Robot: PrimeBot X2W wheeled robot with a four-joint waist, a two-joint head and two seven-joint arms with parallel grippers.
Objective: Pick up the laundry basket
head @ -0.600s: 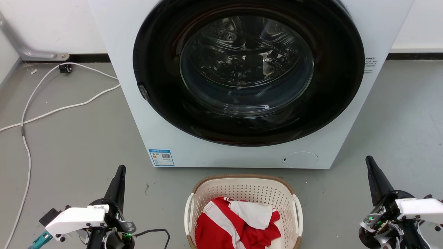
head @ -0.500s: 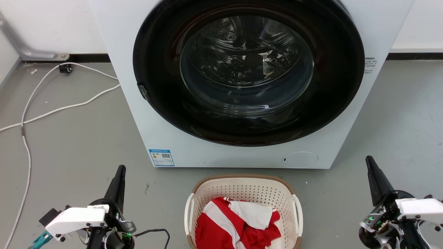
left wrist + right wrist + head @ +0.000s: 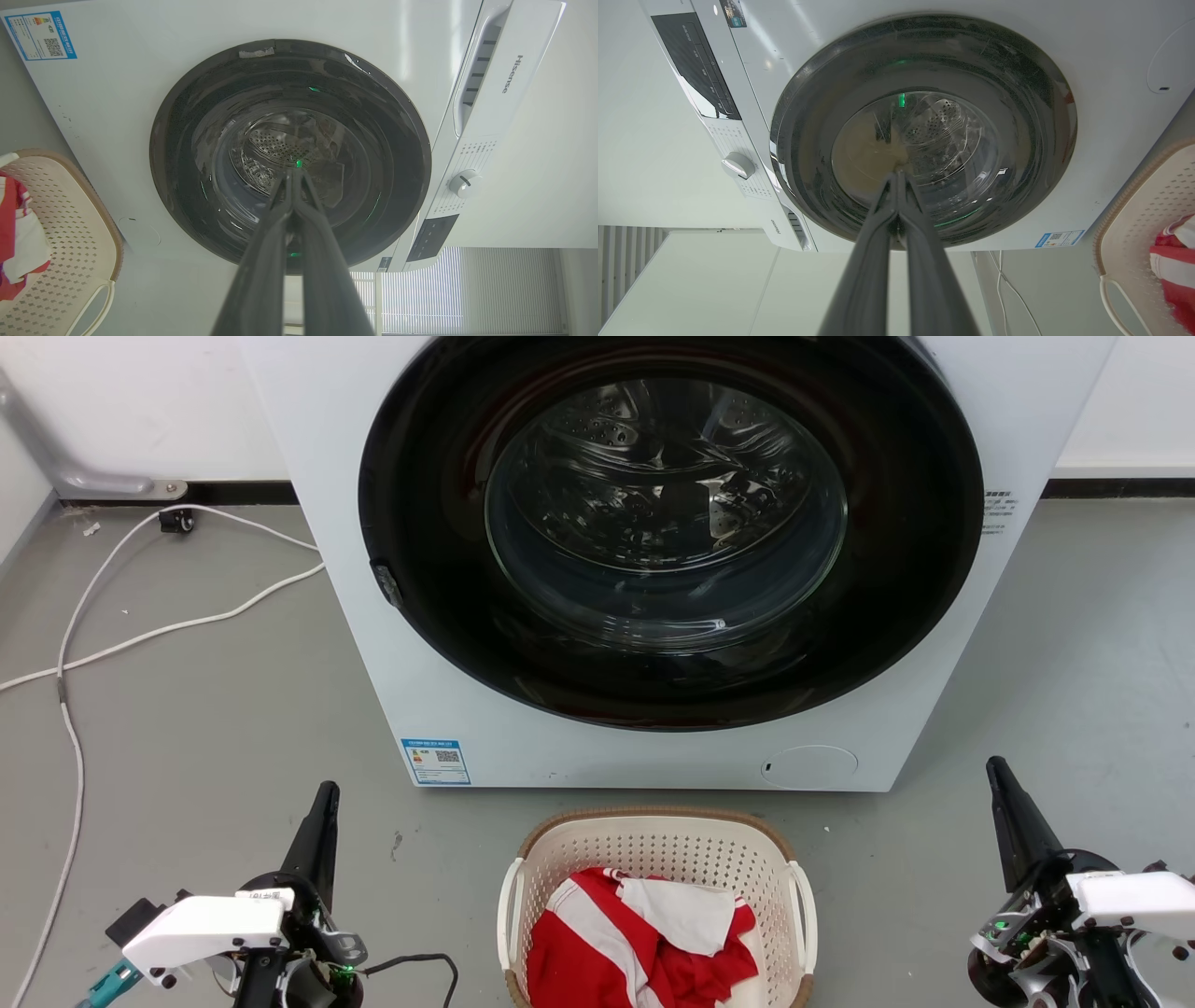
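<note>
Facing my head camera, the white washer [image 3: 653, 569] stands on the grey floor [image 3: 187, 728], its round glass door closed. Just before it, centred between my arms, sits the laundry basket [image 3: 653, 847], holding red and white clothes [image 3: 644, 943]. My left hand [image 3: 326, 795] and right hand [image 3: 995, 770] flank it, well apart from its handles, each clenched on nothing, fingers pointing toward the washer.

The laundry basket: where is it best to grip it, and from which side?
Probably the left gripper on the left handle and the right gripper on the right handle, each from its own side. The basket stands upright between them, and both white handles loop out below the rim.
</note>
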